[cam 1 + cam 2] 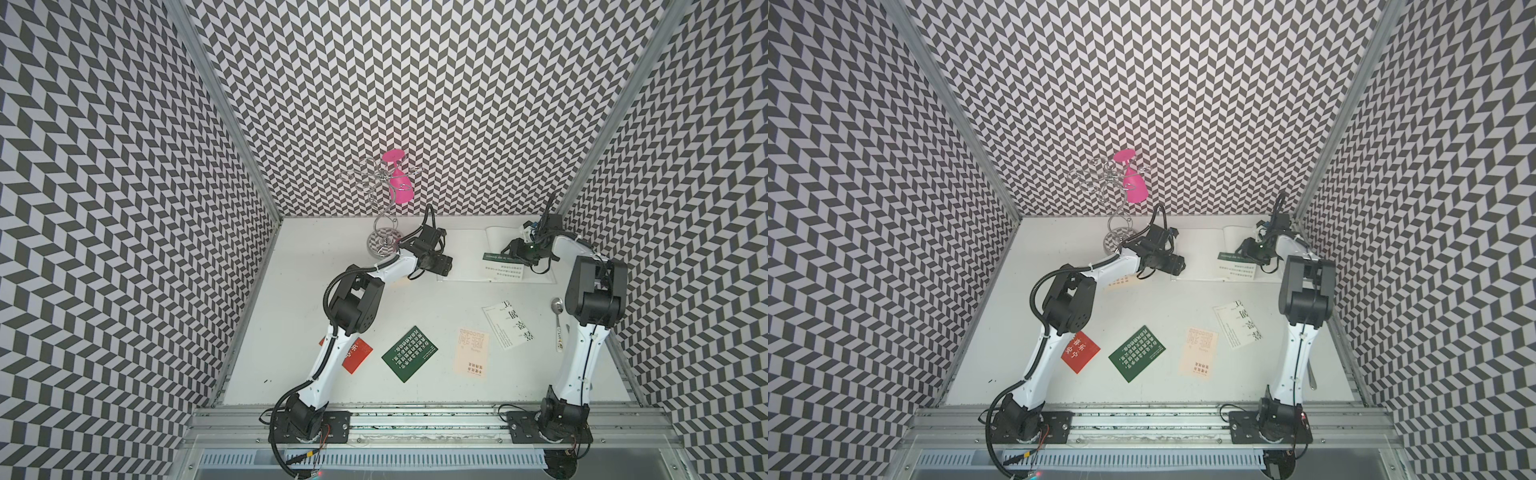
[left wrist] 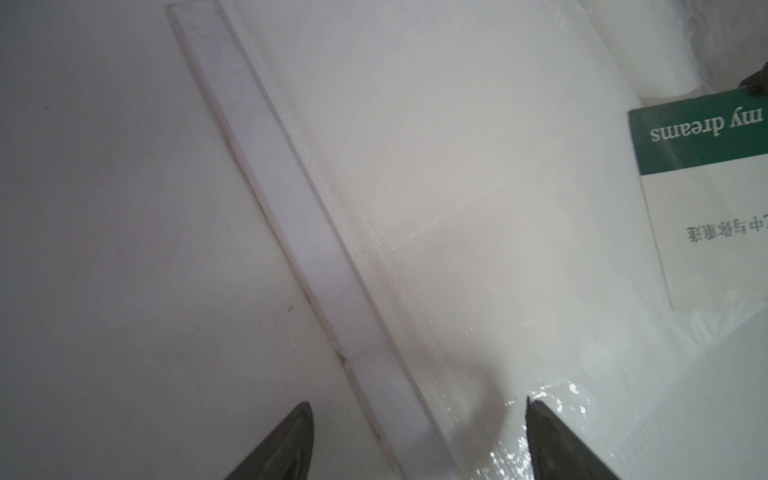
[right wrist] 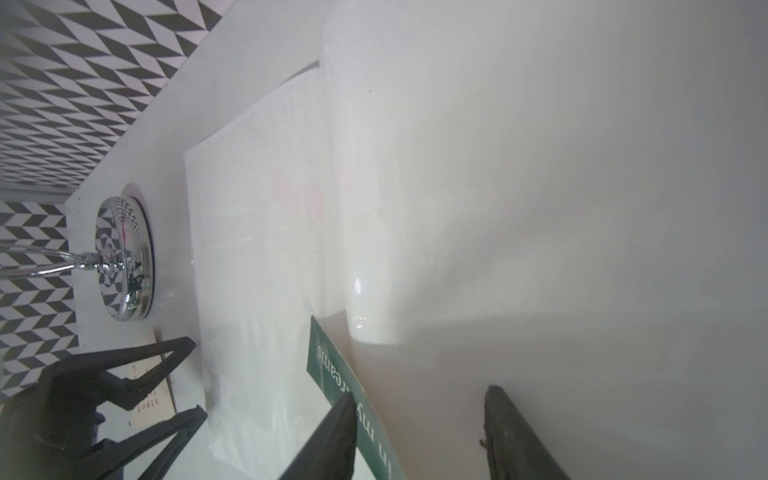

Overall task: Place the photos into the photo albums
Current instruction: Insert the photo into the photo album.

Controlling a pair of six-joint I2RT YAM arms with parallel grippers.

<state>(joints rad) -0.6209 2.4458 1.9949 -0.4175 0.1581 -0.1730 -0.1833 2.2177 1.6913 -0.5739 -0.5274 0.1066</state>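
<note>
The photo album (image 1: 465, 253) (image 1: 1200, 253) lies open at the back right of the table, its clear pocket pages (image 2: 457, 166) (image 3: 257, 208) facing up. A white photo with a green band (image 1: 500, 266) (image 2: 706, 137) (image 3: 328, 365) rests on the album's right part. My right gripper (image 1: 513, 251) (image 3: 419, 436) is open just over that photo, one finger at its green edge. My left gripper (image 1: 446, 266) (image 2: 415, 436) is open and straddles the album's left edge. On the table lie red (image 1: 357, 355), dark green (image 1: 409, 353), peach (image 1: 471, 353) and white black-lettered (image 1: 509, 324) photos.
A chrome glass rack (image 1: 382, 243) with a pink glass (image 1: 399, 178) stands at the back, left of the album. A spoon (image 1: 558, 324) lies by the right arm. Another cream card (image 1: 1119, 283) shows partly under the left arm. Patterned walls close in three sides.
</note>
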